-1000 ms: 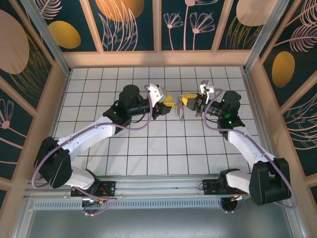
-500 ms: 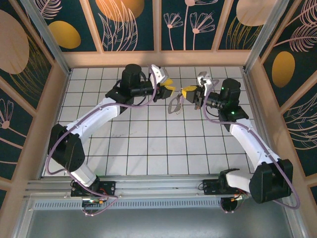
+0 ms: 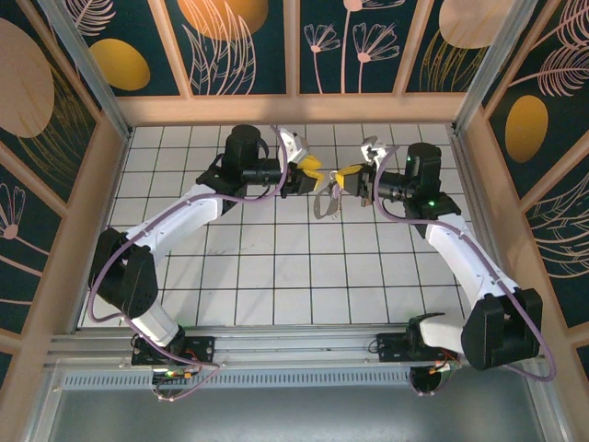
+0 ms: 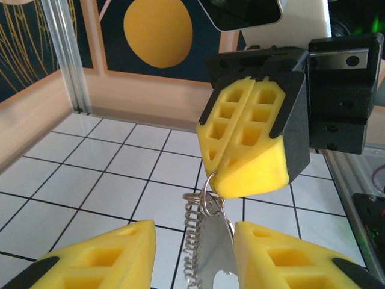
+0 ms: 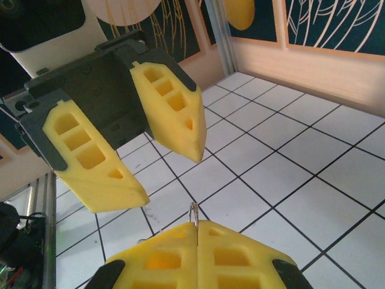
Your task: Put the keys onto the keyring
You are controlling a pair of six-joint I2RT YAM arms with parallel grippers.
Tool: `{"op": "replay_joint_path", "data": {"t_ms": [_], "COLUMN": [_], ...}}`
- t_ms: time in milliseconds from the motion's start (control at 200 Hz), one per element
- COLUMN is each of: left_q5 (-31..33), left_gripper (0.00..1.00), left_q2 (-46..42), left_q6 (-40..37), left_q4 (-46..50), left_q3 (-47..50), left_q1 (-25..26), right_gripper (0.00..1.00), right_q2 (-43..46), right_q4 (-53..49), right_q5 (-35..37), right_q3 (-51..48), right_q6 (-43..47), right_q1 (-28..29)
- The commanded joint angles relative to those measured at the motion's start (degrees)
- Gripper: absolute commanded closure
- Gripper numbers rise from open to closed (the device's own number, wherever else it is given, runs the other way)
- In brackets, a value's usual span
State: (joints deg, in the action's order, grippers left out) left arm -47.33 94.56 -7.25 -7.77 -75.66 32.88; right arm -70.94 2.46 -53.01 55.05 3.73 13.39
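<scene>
The right arm's yellow ribbed fingers [image 4: 240, 144] are clenched tight. Pinched at their very tip is the keyring [image 4: 207, 201], a thin wire loop held in the air, well clear of the white tiled worktop [image 3: 276, 276]. Below the loop dangle a short coiled fringe [image 4: 191, 241] and a flat pale metal loop. The left arm's yellow fingers [image 4: 102, 256] are parted and grasp nothing. One stands at 9 o'clock and one at 3 o'clock of the dangling bunch. The flat loop hangs just beside the 3 o'clock finger, and I cannot tell whether they touch. From above, the two sets of fingers meet nose to nose toward 12 o'clock from the worktop's middle, the left at 9 o'clock of the ring and the right at 3 o'clock.

This looks to me like the two-handed stage, with one arm presenting the ring and the other coming in to work on it. The next move calls for the left fingers to close squarely on the hanging part without tugging the wire out of that slim pinch, since so slight a loop would twist or slip easily.

Against a second ago, both arms have carried their meeting point toward 12 o'clock, the left elbow has swung round, and the gap between the left fingers has widened.
</scene>
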Motion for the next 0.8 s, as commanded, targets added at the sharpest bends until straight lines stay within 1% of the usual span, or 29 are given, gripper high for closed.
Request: {"op": "replay_joint_path", "data": {"t_ms": [0,120,431,716,731,796], "left_q5": [-2.8,-3.8,-6.0,-6.5,-6.5,-6.6], "left_gripper": [0.61,0.61,0.6,0.6,0.6,0.6], "left_q2": [-0.3,0.8,3.0,3.3,4.6,5.0], "left_q6": [0.7,1.3,2.0,2.1,2.1,2.2], "left_q4": [-2.6,-2.4,-2.2,-2.4,-2.5,-2.6], "left_q3": [1.4,0.5,-1.0,-2.0,-2.1,-2.4], "left_q1": [-0.1,-0.1,0.0,0.9,0.9,1.1], "right_gripper": [1.0,1.0,1.0,1.0,1.0,1.0], "right_q2": [-1.2,-2.1,-2.6,-2.7,-2.7,-2.8], "right_q4": [-1.3,-1.5,-1.4,-1.0,-0.9,-1.0], "right_q5": [-3.3,-5.5,-8.4,-10.0,-10.1,-10.3], "right_q3": [2.5,2.8,2.9,2.9,2.9,2.9], "right_q6": [2.0,2.4,2.9,2.8,2.8,2.8], "right_q1": [-0.1,-0.5,-0.5,-0.5,-0.5,-0.5]}}
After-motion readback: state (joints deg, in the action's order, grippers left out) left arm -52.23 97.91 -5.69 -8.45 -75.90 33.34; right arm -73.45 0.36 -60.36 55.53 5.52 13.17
